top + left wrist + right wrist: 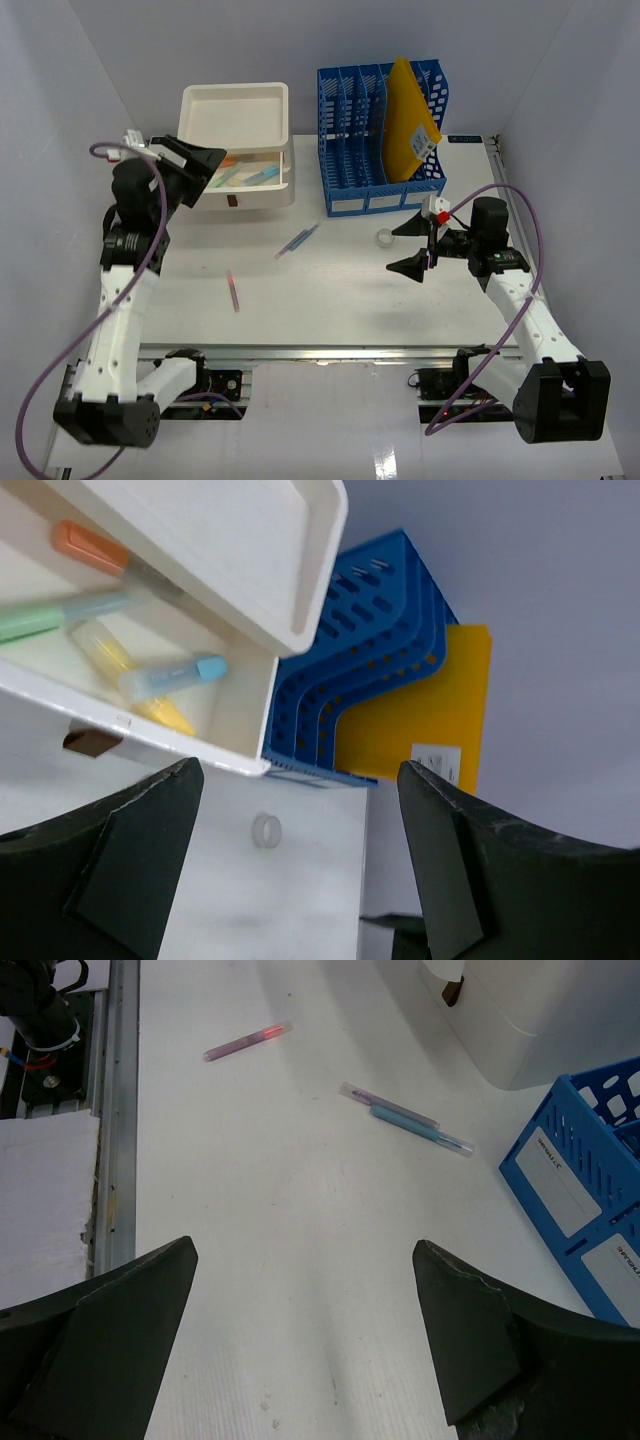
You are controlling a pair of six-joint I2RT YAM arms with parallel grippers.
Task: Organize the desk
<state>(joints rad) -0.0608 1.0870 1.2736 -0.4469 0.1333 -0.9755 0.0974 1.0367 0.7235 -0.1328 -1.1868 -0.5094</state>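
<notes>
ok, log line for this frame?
left gripper: open, by open drawer | right gripper: open, over desk | loose: pink pen, blue pen, clear ring | held: nothing

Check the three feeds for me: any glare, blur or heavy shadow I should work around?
Top external: even light, faint shadows, glare on the front rail of the desk, left arm smeared. Left wrist: tape ring blurred, drawer pens slightly soft. Right wrist: blue pen crisp; fingers dark, soft-edged.
</notes>
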